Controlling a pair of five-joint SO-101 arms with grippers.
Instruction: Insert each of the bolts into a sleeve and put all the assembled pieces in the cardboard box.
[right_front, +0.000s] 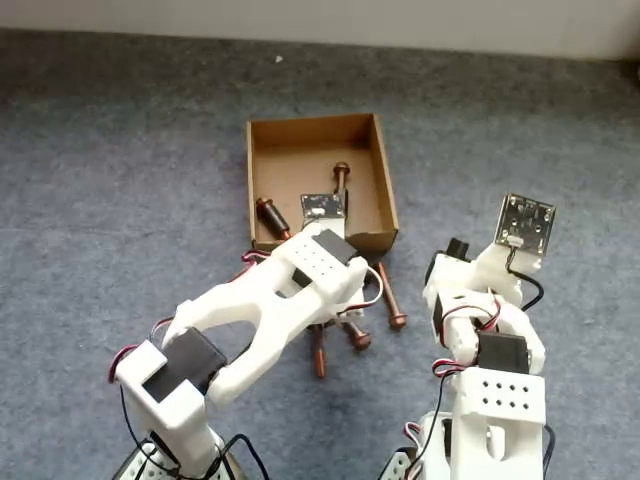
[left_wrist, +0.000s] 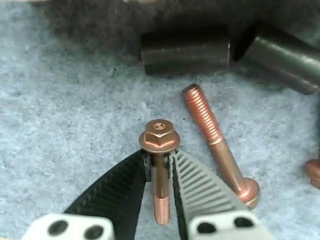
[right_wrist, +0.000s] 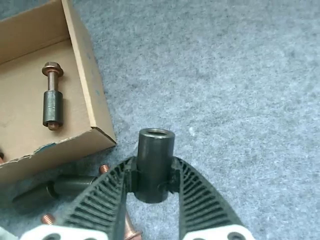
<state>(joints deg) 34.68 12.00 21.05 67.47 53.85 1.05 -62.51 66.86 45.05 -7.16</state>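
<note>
Seen from above, a bench (right_front: 120, 150) covered in grey carpet carries an open cardboard box (right_front: 262, 180) in the upper centre of the frame. Inside the box lie a first assembled piece (right_front: 270, 217) in the lower left corner and a second assembled piece (right_front: 341, 180) nearer the middle, partly hidden by the left arm (right_front: 260, 310). That white arm stretches from the lower left of the frame up to the box's near wall. Loose bolts (right_front: 390, 298) lie on the bench just below the box. The right arm (right_front: 490, 350) stands at the lower right, beside the box.

In the left wrist view, the left end effector (left_wrist: 160, 159) is pinched narrowly around the shank of a copper bolt (left_wrist: 160, 136), whose flanged head sits just past the fingertips. A spare bolt (left_wrist: 220, 145) lies flat on the bench beside it, with two dark sleeves (left_wrist: 185, 52) beyond.

In the right wrist view, the right end effector (right_wrist: 153, 169) grips a held sleeve (right_wrist: 155, 147) between its ribbed fingers, with the open bore showing at the free end. An idle sleeve (right_wrist: 65, 187) lies on the bench just outside the box wall.
</note>
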